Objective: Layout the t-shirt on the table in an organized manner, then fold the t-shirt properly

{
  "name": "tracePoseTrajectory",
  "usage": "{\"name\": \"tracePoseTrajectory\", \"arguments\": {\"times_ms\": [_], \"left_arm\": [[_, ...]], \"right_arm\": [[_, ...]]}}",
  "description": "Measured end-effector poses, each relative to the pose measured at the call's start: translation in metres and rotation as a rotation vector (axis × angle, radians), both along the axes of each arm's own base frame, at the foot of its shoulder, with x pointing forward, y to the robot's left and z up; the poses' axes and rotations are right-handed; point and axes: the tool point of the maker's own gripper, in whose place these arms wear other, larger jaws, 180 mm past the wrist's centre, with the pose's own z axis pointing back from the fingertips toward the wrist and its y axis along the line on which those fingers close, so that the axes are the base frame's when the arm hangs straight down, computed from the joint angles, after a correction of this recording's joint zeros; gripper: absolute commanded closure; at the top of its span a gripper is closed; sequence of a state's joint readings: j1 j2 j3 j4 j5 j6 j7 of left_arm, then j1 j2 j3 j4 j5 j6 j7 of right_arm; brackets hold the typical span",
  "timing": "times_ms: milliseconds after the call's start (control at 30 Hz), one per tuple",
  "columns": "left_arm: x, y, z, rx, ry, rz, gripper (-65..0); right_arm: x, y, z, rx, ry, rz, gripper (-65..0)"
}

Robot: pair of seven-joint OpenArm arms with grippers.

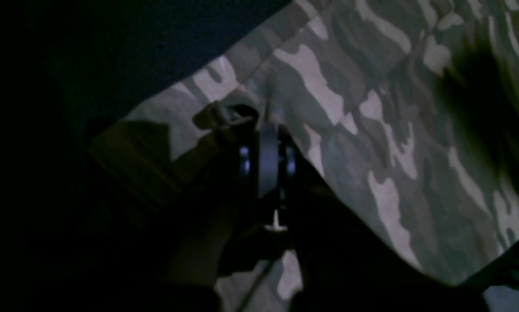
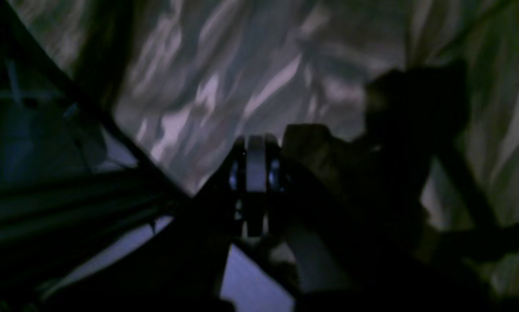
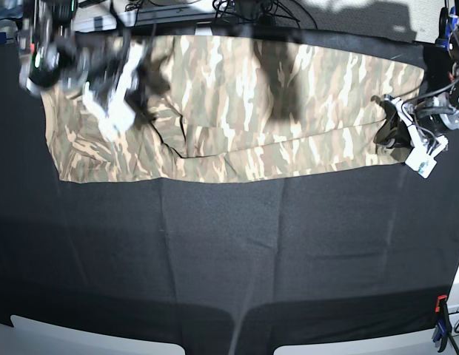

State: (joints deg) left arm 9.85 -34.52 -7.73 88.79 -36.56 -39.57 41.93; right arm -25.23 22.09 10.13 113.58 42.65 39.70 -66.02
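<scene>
Black-draped table [image 3: 229, 251] bears the t-shirt [image 3: 237, 111]; orange clamp [image 3: 440, 302] at edge.

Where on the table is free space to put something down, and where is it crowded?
The table is bare from the t-shirt's near hem to the front edge with the orange clamp. The far strip is crowded: shirt, left claw, right claw, and cables behind.
</scene>
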Motion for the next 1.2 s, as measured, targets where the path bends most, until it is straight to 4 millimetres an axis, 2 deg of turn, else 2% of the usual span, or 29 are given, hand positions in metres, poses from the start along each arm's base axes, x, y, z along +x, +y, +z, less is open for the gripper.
{"name": "tracePoseTrajectory", "arguments": {"times_ms": [33, 100, 167, 233, 267, 300, 367, 467, 500, 733, 833, 1000, 1200], "left_arm": [[0.001, 0.000, 0.003, 0.005, -0.008, -0.006, 0.0], [0.003, 0.000, 0.009, 0.015, -0.027, -0.019, 0.0], [0.005, -0.002, 0.014, 0.018, -0.042, -0.029, 0.0], [0.006, -0.006, 0.019, 0.010, -0.057, -0.038, 0.0], [0.007, -0.008, 0.022, -0.002, -0.063, -0.039, 0.0], [0.007, -0.010, 0.025, -0.009, -0.069, -0.042, 0.0], [0.008, -0.014, 0.029, -0.041, -0.077, -0.041, 0.0], [0.008, -0.015, 0.030, -0.045, -0.078, -0.042, 0.0], [0.008, -0.015, 0.030, -0.045, -0.078, -0.042, 0.0], [0.008, -0.015, 0.030, -0.045, -0.078, -0.042, 0.0], [0.008, -0.015, 0.030, -0.043, -0.078, -0.041, 0.0], [0.008, -0.015, 0.030, -0.045, -0.078, -0.042, 0.0], [0.008, -0.015, 0.030, -0.045, -0.078, -0.041, 0.0]], "right_arm": [[-0.004, -0.002, -0.001, -0.026, 0.001, 0.006, 0.0], [0.000, -0.009, 0.002, -0.062, -0.031, -0.007, 0.0], [0.026, -0.020, 0.015, -0.069, -0.154, -0.066, 0.0], [0.063, -0.058, 0.026, -0.156, -0.251, -0.301, 0.0], [0.076, -0.079, 0.031, -0.229, -0.284, -0.386, 0.0], [0.086, -0.092, 0.036, -0.262, -0.311, -0.441, 0.0], [0.101, -0.100, 0.042, -0.273, -0.339, -0.458, 0.0], [0.114, -0.100, 0.033, -0.264, -0.308, -0.461, -20.0], [0.118, -0.104, 0.028, -0.272, -0.298, -0.468, -24.1], [0.128, -0.134, -0.023, -0.310, -0.136, -0.543, -25.1], [0.130, -0.132, -0.035, -0.258, -0.072, -0.563, -25.0], [0.132, -0.106, -0.032, -0.134, -0.075, -0.474, -25.0], [0.125, -0.085, -0.038, -0.101, -0.050, -0.410, -25.0]]}}
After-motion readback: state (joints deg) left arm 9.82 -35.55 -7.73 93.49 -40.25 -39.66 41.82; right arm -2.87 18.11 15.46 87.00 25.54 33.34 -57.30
